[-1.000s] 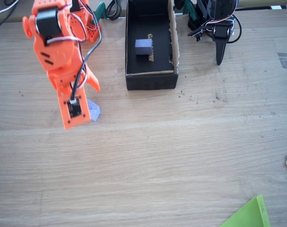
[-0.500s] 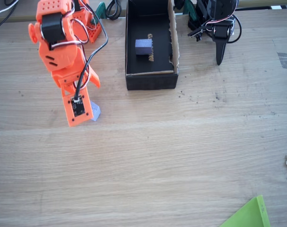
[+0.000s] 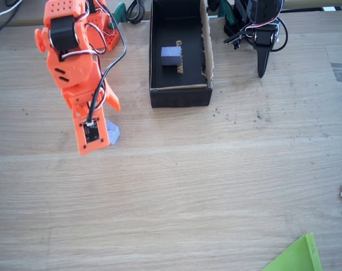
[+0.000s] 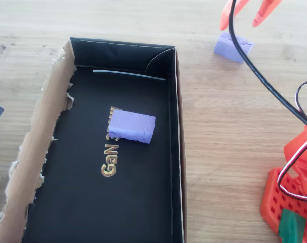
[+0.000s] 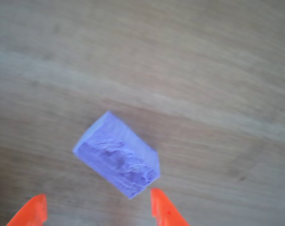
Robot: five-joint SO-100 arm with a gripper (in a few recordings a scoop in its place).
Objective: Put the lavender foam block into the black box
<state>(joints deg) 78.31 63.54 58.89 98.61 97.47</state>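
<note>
Since a moment ago, the orange arm has barely shifted. Its gripper (image 5: pixel 98 214) hangs with fingers spread wide, holding nothing, above the lavender foam block (image 5: pixel 118 154), which lies diagonally on the wooden table (image 3: pixel 216 180), well apart from the black box (image 4: pixel 143 207) holding a darker purple block (image 4: pixel 132 127).

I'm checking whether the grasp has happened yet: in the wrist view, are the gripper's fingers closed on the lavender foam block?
No: the gripper is open, its orange fingertips short of the lavender foam block, which lies free on the table.
</note>
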